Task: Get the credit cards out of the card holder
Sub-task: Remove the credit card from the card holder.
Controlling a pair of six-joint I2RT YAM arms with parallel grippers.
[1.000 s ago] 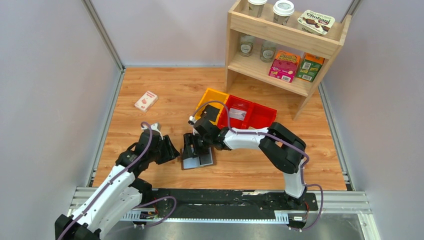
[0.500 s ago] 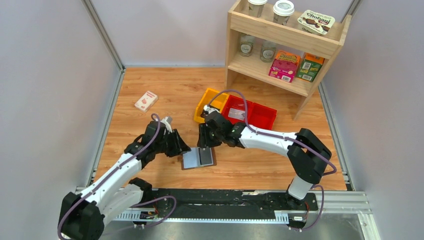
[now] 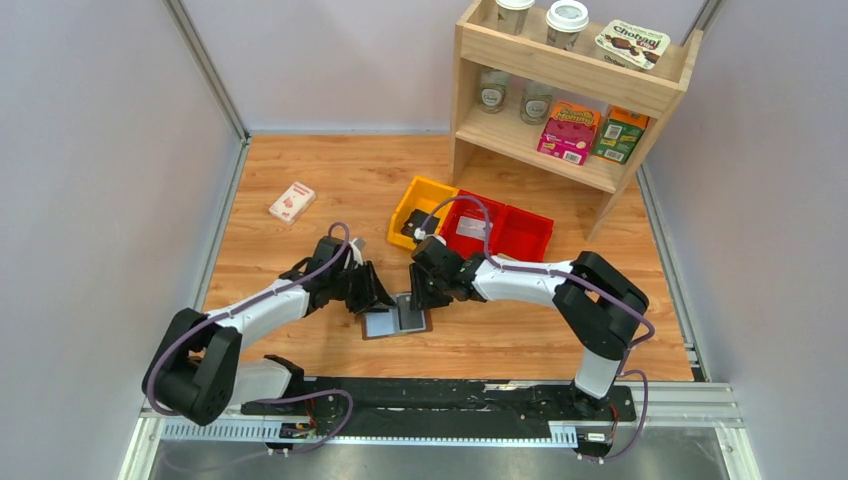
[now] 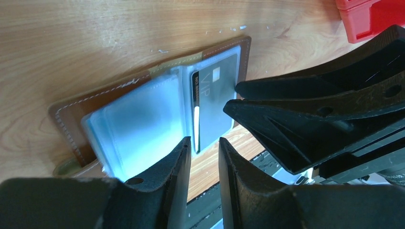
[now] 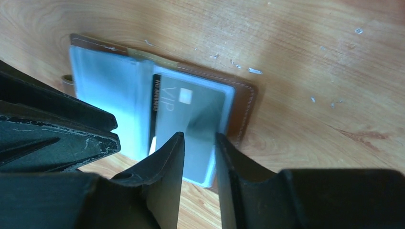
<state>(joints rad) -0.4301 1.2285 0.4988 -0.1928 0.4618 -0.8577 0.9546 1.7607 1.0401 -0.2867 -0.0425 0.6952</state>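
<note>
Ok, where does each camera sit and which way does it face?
Top external: above and behind the robot, looking down at the table; left arm and right arm show, meeting at the card holder.
Left wrist: on the left arm, facing down at the card holder; left pincer at bottom, right pincer showing at right.
Right wrist: on the right arm, same target; right pincer at bottom, left pincer at left.
Both wrist views share the VIP card.

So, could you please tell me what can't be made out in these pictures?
- The card holder, both wrist views: glare whitens its left pocket, hiding any card inside.
- The grey VIP card, right wrist view: the right gripper partly covers it; small print blurred.
- The yellow bin, top view: dark contents too small to identify.
</note>
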